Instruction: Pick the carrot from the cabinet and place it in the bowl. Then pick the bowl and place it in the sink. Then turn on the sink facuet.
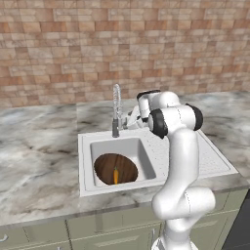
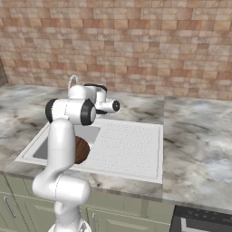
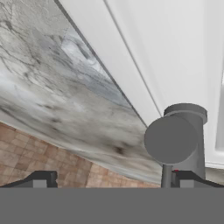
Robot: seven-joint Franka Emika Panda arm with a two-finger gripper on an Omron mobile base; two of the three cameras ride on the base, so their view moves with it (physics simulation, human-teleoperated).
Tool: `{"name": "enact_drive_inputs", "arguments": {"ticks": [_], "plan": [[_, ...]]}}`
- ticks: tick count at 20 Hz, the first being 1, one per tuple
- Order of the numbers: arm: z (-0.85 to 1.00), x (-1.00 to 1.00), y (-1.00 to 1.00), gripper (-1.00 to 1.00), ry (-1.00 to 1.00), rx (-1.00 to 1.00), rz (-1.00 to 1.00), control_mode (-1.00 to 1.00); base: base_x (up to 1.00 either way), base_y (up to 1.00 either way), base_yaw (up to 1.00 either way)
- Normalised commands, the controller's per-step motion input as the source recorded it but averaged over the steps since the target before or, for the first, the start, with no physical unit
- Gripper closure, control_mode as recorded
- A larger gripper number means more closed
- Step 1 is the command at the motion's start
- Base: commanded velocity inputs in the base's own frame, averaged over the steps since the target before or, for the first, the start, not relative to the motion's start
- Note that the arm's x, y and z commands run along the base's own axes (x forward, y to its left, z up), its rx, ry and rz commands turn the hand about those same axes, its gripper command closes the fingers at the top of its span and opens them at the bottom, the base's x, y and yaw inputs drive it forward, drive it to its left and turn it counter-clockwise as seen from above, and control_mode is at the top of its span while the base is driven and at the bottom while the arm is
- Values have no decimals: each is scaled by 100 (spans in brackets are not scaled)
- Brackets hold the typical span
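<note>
While the pincer gapes wide, one carrot lies in one bowl.

Place: a kitchen, as I see it.
Evidence: white sink with chrome faucet, marble desk, brick wall, cabinet doors below.

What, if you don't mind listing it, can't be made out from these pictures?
- Pincer: hidden behind the arm in the left base view.
- Faucet: mostly hidden by the arm in the right base view; the hand view cuts off its neck.
- Bowl: mostly covered by the arm in the right base view.
</note>
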Motion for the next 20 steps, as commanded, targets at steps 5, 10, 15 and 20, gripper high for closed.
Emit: {"name": "enact_drive_inputs", "arguments": {"ticks": [5, 10, 15, 20], "plan": [[-9, 30, 20, -100, 0, 0, 0, -100, 0, 0, 0], [-19, 21, 24, -100, 1, 0, 0, -100, 0, 0, 0], [-11, 5, 29, -100, 1, 1, 0, -100, 0, 0, 0], [-10, 15, 25, -100, 5, 5, 0, -100, 0, 0, 0]]}}
